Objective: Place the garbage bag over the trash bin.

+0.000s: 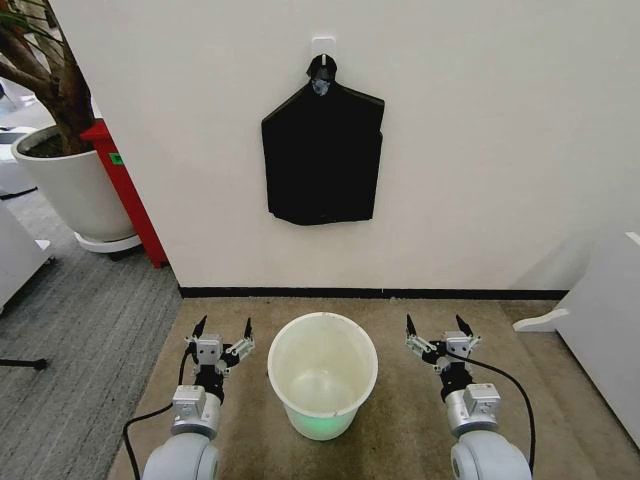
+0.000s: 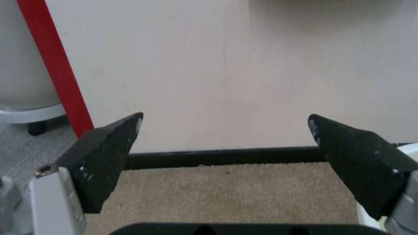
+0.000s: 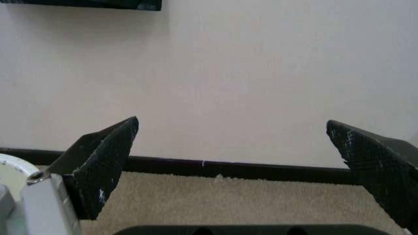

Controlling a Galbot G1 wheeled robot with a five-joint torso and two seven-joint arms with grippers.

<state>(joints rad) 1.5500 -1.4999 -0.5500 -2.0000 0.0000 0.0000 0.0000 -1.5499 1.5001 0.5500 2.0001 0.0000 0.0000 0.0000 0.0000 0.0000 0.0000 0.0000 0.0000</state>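
The garbage bag (image 1: 323,152) hangs flat from a wall hook (image 1: 322,47), long axis vertical, directly above and behind the trash bin (image 1: 322,372), which stands unlined on the carpet. My left tool (image 1: 223,331) and right tool (image 1: 439,328) flank the bin low down (both with jaws spread, empty). The bag lies up and forward, about equally near either arm.

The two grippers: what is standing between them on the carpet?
In the head view, the trash bin stands between the left gripper and the right gripper.
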